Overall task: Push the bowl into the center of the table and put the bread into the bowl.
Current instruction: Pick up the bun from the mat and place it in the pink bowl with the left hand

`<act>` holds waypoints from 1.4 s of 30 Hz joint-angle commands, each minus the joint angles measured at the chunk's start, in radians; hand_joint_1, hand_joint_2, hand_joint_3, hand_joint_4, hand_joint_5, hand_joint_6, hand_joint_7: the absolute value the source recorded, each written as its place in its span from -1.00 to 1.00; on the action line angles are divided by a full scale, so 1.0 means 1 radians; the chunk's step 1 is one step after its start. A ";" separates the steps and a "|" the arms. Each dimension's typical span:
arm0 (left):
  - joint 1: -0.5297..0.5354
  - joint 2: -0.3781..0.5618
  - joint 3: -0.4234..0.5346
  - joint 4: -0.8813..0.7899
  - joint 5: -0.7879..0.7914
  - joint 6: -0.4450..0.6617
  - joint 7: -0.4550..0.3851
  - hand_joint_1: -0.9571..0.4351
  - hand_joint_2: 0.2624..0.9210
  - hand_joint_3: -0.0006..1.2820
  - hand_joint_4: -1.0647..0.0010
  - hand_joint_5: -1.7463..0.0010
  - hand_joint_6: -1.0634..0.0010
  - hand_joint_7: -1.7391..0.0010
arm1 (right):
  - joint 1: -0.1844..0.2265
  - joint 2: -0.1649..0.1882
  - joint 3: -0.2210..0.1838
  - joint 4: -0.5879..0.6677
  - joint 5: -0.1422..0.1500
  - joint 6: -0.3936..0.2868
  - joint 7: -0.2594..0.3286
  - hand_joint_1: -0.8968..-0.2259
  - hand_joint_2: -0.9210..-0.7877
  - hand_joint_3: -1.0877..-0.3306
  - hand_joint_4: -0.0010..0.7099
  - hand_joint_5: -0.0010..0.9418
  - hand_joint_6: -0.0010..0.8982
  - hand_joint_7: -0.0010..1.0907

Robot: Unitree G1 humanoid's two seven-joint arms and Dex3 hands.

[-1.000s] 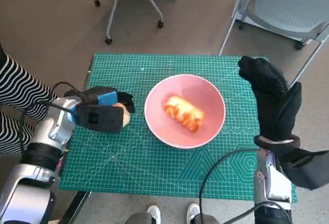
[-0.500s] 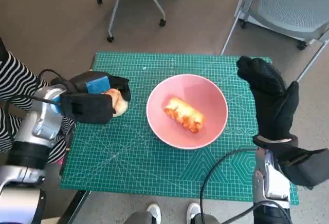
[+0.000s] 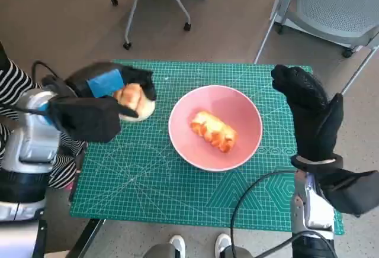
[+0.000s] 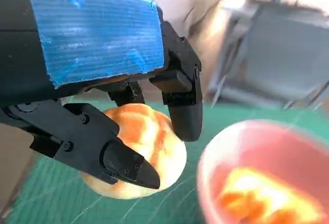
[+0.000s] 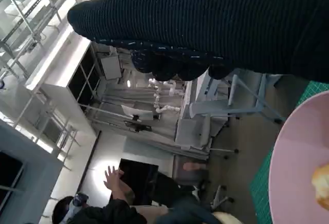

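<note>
A round pink bowl [image 3: 215,126] sits near the middle of a bench covered by a green cutting mat [image 3: 148,175], with a glazed golden bread twist [image 3: 212,131] inside. The left hand [image 3: 98,107], black with blue tape, grips a round pale bread roll [image 3: 134,100] beside the bowl. The right hand [image 3: 311,119], in a black knitted glove, is raised empty, fingers extended.

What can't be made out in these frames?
- Underside of the bun, left wrist view: the left hand grips it and its fingers cover part.
- Bowl and the bread in it, left wrist view: blurred, cut by the edge.
- Right hand fingers, right wrist view: hidden behind the glove.
</note>
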 commanded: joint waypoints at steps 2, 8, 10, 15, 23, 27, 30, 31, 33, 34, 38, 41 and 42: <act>-0.036 -0.058 -0.009 -0.092 -0.012 -0.005 0.035 0.38 0.93 -0.97 -0.57 -0.13 -0.30 -0.29 | 0.003 -0.007 -0.009 0.023 0.008 0.013 0.009 -0.33 -1.00 0.05 -0.44 -0.99 -0.73 0.02; -0.059 -0.144 -0.068 -0.109 0.019 -0.048 0.086 0.38 0.91 -0.98 -0.60 -0.10 -0.32 -0.28 | -0.003 -0.006 -0.012 0.029 0.005 0.009 0.009 -0.33 -1.00 0.05 -0.44 -0.99 -0.73 0.02; -0.068 -0.166 -0.088 -0.102 0.030 -0.063 0.100 0.38 0.91 -0.98 -0.61 -0.10 -0.32 -0.28 | -0.004 -0.005 -0.011 0.029 0.004 0.008 0.008 -0.33 -1.00 0.05 -0.44 -0.99 -0.73 0.02; -0.096 -0.218 -0.143 -0.035 0.078 -0.090 0.128 0.38 0.92 -0.97 -0.60 -0.16 -0.30 -0.24 | -0.002 -0.003 -0.009 0.025 -0.003 0.005 0.004 -0.33 -1.00 0.05 -0.44 -0.99 -0.73 0.01; -0.118 -0.277 -0.211 0.110 0.127 -0.080 0.126 0.38 0.99 -0.79 -0.32 -0.40 0.08 -0.41 | 0.010 -0.009 -0.016 0.010 0.001 0.007 0.005 -0.36 -1.00 0.06 -0.44 -0.99 -0.72 0.01; -0.105 -0.291 -0.237 0.134 0.159 -0.067 0.127 0.34 0.92 -0.82 0.02 0.34 0.21 0.37 | 0.018 -0.015 -0.026 0.003 0.007 0.008 0.010 -0.37 -1.00 0.07 -0.43 -0.99 -0.72 0.01; -0.092 -0.292 -0.248 0.128 0.168 -0.072 0.126 0.21 0.92 -0.90 0.24 0.78 0.23 0.76 | 0.022 -0.019 -0.031 -0.001 0.009 0.008 0.010 -0.37 -1.00 0.07 -0.43 -0.99 -0.71 0.00; -0.088 -0.292 -0.251 0.127 0.171 -0.076 0.126 0.15 0.91 -0.92 0.31 0.86 0.25 0.84 | 0.023 -0.020 -0.033 -0.001 0.009 0.007 0.010 -0.37 -1.00 0.07 -0.43 -0.99 -0.71 0.00; -0.082 -0.289 -0.256 0.129 0.174 -0.092 0.128 0.05 0.91 -0.94 0.41 0.94 0.29 0.92 | 0.023 -0.021 -0.036 -0.001 0.008 0.007 0.010 -0.37 -1.00 0.08 -0.43 -0.99 -0.71 0.00; -0.081 -0.288 -0.258 0.135 0.173 -0.106 0.132 0.03 0.91 -0.94 0.43 0.95 0.29 0.93 | 0.023 -0.022 -0.037 -0.001 0.007 0.006 0.008 -0.37 -1.00 0.08 -0.43 -0.99 -0.71 0.00; -0.075 -0.291 -0.258 0.164 0.164 -0.159 0.157 -0.07 0.91 -0.96 0.56 0.99 0.34 0.98 | 0.024 -0.020 -0.036 0.001 -0.004 0.002 -0.001 -0.37 -1.00 0.08 -0.42 -0.99 -0.71 -0.01; -0.075 -0.292 -0.254 0.180 0.155 -0.185 0.163 -0.10 0.91 -0.97 0.60 1.00 0.36 0.99 | 0.022 -0.018 -0.036 0.006 -0.010 -0.001 -0.004 -0.36 -1.00 0.08 -0.42 -0.99 -0.70 -0.02; -0.075 -0.293 -0.252 0.183 0.152 -0.191 0.164 -0.11 0.91 -0.97 0.61 1.00 0.37 1.00 | 0.022 -0.017 -0.035 0.008 -0.011 -0.002 -0.005 -0.36 -1.00 0.08 -0.43 -0.99 -0.70 -0.02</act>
